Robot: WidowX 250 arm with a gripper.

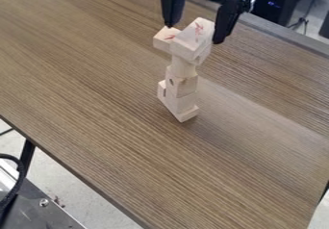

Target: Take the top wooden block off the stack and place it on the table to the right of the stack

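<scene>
So here the black gripper (194, 33) is hanging over the top of the pale wooden tower (183, 91), and its jaws are standing well apart, one to each side of the red-marked top block (193, 39). They aren't visibly squeezing anything; whether either tip is brushing wood, I cannot tell. The tower itself is standing upright on the brown counter (96, 79), directly beneath the gripper.

Up at the tower's crown, the top block is sitting at a slant, and a second marked block (164, 39) is poking out beside it, very close to one jaw tip. Just below the tower's crown, a narrow round piece (183, 67) is carrying that wide, lopsided load, so this is looking touchy. Working well here is calling for slow, straight vertical moves, with the gap centred around the top block and no sideways drift or wrist twist. Any closing would be wanting even contact from both sides; any opening, a check that the jutting block isn't getting nudged. One uneven push could be toppling everything above the tower's narrow neck.

As for containers, the tower is working by plain stacking: blocks are bearing blocks, with nothing cupping or walling them in.
</scene>
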